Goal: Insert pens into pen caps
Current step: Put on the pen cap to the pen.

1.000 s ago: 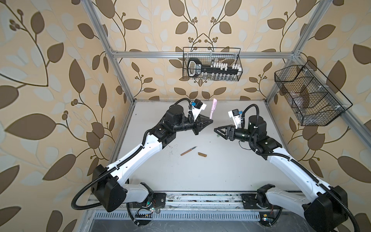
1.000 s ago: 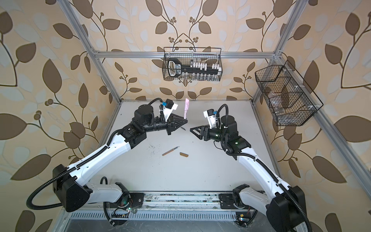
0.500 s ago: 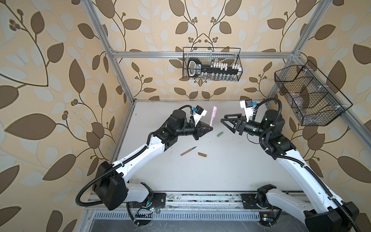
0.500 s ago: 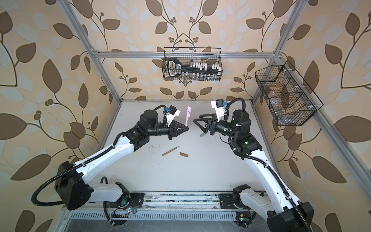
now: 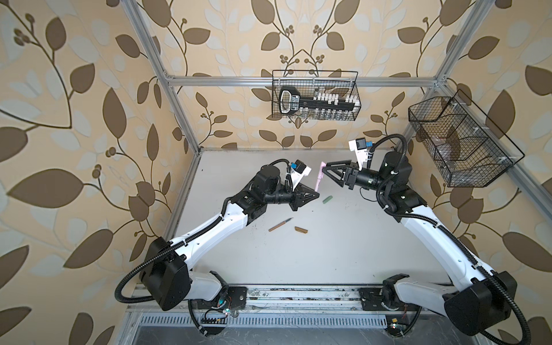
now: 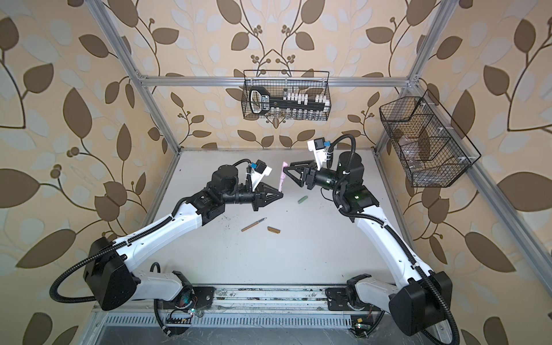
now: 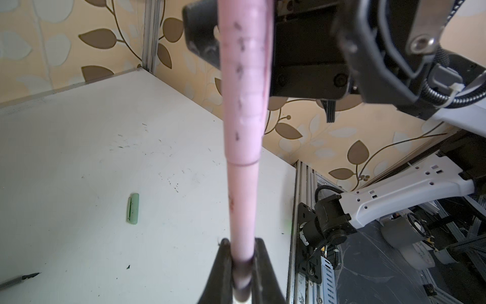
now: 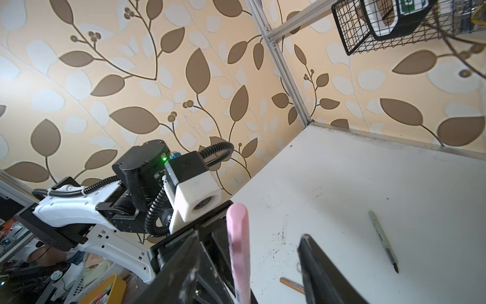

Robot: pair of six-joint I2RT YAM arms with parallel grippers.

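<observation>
Evidently the pink pen (image 5: 318, 182) stands upright above the table (image 5: 328, 263), pinched low by the left gripper (image 5: 316, 194), the pink cap (image 7: 244, 86) already on its upper end. The right gripper (image 5: 325, 168) is spread around that cap without touching, as its wrist view shows; pressing it home, squarely along the barrel, seems next. Only the left wrist view shows the seam.

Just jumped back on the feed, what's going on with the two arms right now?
The left gripper is shut on the pink pen, holding it roughly upright above the table. The pink cap looks seated on its top end, and the right gripper stands open, its fingers either side of it. The pale green cap, brown pen and brown cap lie loose on the table, as does the pale green pen.
</observation>
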